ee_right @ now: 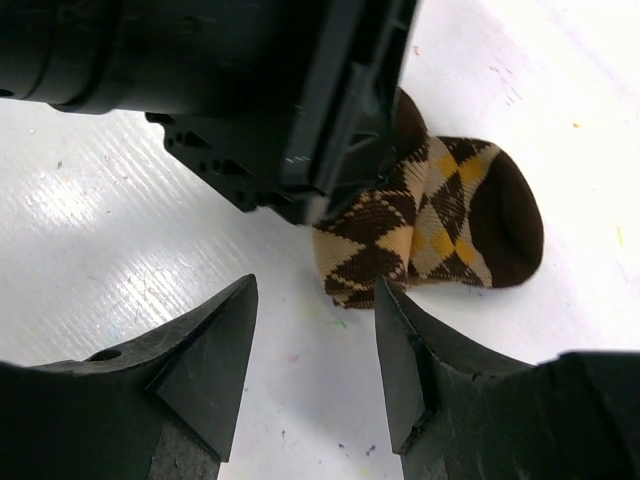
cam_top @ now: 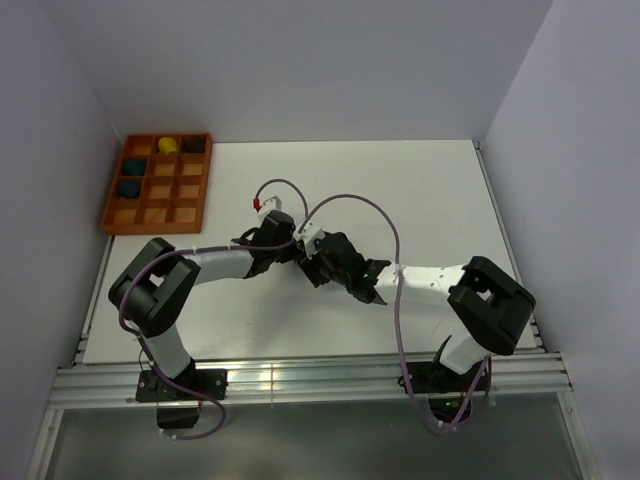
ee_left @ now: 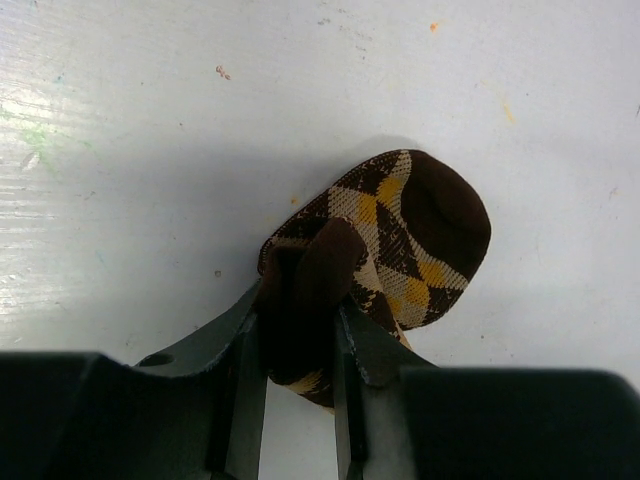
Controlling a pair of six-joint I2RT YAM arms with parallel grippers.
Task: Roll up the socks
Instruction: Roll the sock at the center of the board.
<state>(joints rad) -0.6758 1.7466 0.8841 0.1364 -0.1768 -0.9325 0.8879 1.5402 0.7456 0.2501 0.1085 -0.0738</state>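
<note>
A brown, tan and yellow argyle sock (ee_left: 415, 225) lies bunched on the white table. My left gripper (ee_left: 300, 305) is shut on a dark folded part of it, at the sock's near end. In the right wrist view the sock (ee_right: 440, 225) lies just beyond my right gripper (ee_right: 315, 300), which is open and empty, with its right fingertip (ee_right: 395, 310) close to the sock's edge. The left gripper's black body (ee_right: 300, 90) hangs over the sock there. In the top view both grippers, left (cam_top: 290, 252) and right (cam_top: 318, 264), meet at mid-table and hide the sock.
An orange wooden tray (cam_top: 172, 214) with several compartments stands at the far left. It holds a yellow roll (cam_top: 168, 145), a dark roll (cam_top: 193, 144) and two teal rolls (cam_top: 134, 166). Grey walls close in the table's sides and back.
</note>
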